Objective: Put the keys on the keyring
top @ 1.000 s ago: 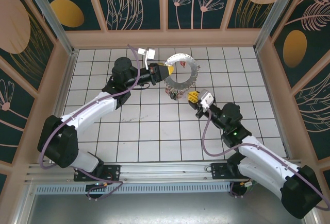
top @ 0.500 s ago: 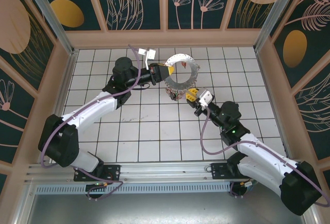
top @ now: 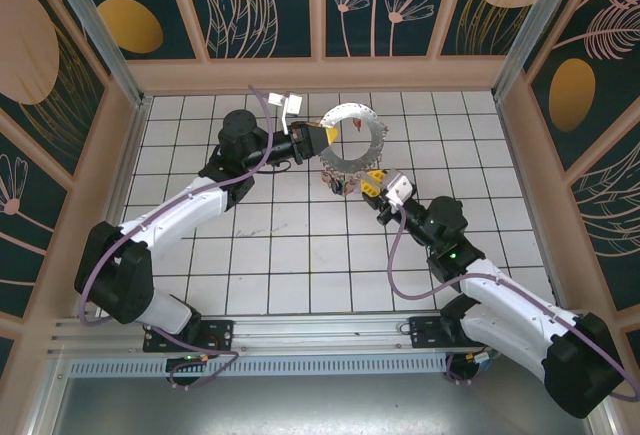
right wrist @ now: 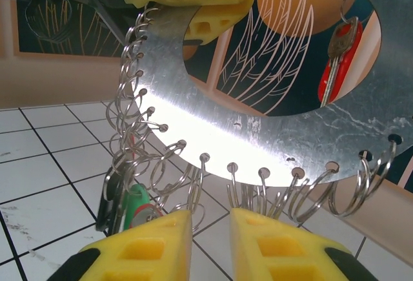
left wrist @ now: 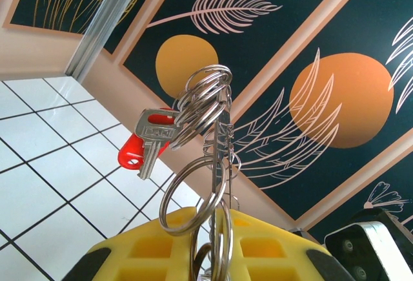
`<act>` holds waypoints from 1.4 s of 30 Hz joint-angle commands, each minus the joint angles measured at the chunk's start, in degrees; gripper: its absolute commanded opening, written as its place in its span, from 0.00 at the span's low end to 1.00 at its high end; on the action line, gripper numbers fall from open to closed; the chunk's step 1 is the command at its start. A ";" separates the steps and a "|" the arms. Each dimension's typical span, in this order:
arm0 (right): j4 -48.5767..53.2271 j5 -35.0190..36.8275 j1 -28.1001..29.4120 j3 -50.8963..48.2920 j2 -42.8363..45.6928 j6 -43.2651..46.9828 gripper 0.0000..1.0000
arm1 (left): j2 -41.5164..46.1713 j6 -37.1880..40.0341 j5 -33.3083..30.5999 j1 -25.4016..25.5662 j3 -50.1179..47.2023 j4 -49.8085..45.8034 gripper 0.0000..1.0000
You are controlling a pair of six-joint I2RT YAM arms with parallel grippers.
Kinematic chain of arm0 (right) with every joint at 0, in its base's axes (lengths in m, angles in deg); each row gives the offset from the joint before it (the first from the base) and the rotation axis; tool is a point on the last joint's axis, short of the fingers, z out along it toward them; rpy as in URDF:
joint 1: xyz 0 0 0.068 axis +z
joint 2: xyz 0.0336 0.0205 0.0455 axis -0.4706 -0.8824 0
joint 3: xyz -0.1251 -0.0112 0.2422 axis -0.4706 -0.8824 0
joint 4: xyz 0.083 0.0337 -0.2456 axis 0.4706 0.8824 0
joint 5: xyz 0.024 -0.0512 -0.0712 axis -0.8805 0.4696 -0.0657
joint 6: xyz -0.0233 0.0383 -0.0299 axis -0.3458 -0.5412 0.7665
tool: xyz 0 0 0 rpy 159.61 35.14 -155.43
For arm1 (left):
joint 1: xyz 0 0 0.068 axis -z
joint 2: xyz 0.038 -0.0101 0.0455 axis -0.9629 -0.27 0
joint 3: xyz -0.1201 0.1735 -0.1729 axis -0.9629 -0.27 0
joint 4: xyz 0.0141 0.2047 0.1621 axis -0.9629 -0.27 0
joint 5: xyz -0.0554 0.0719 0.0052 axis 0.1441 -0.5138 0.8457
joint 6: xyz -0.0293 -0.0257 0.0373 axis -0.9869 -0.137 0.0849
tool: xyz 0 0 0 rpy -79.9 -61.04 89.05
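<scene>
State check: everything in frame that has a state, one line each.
keyring: held in the air, clamped at its edge.
left gripper: jaws shut on the keyring.
right gripper: jaws slightly apart just under the keyring's lower edge, nothing visibly gripped.
red key: hanging on the keyring.
green key: hanging from the keyring's lower edge.

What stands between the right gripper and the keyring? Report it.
Nothing solid. The right gripper sits just below the lower edge of the keyring; only the small split rings hanging from its holes dangle between, a green-headed key among them to one side.
</scene>
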 commanded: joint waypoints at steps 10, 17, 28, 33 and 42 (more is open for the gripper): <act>0.30 -0.98 0.46 1.70 1.43 0.78 0.19 | -0.16 -0.67 1.52 -0.02 2.54 2.37 0.00; -1.18 -0.27 0.46 2.41 0.16 0.89 0.21 | 0.09 -0.67 1.72 -0.02 2.10 2.29 0.00; -2.71 0.65 0.43 2.76 -1.28 1.03 0.23 | -0.14 -0.82 1.89 -0.02 2.16 2.37 0.00; -3.06 1.04 0.42 2.67 -1.36 1.02 0.22 | -0.36 -1.08 2.02 -0.07 2.16 2.46 0.00; -2.41 2.76 0.37 2.50 -1.56 2.52 0.18 | -0.33 -1.41 2.01 -0.03 2.15 2.61 0.00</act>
